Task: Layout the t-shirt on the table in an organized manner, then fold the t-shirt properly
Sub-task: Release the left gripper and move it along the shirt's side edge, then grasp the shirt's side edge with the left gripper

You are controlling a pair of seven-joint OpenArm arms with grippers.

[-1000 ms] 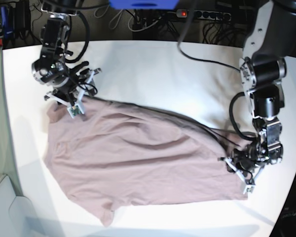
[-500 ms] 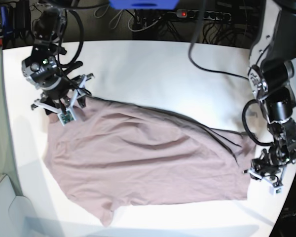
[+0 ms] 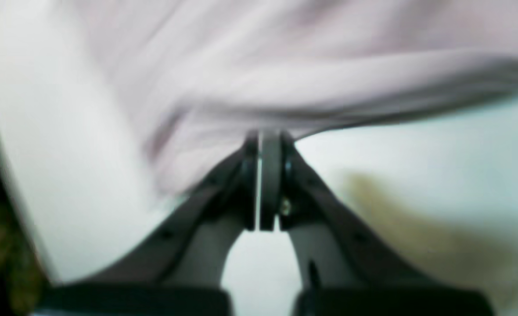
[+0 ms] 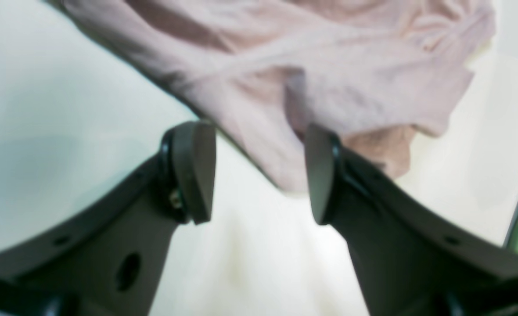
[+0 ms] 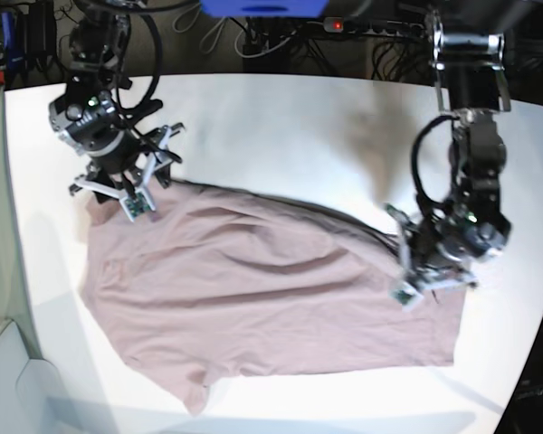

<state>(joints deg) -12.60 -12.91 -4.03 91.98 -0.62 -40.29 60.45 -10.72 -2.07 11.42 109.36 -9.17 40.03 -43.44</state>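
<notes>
Left pincer (image 3: 265, 145) pressed closed at the t-shirt (image 5: 253, 289) edge; right pincer (image 4: 259, 175) spread wide above a sleeve.

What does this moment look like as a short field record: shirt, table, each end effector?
t-shirt: spread mostly flat, wrinkled, lying diagonally across the table
table: white, bare behind the shirt
left end effector: jaws shut, tips at the shirt's edge; whether cloth is pinched cannot be told
right end effector: jaws open, a corner of the shirt just ahead of them, not gripped
fold: not yet started
</notes>
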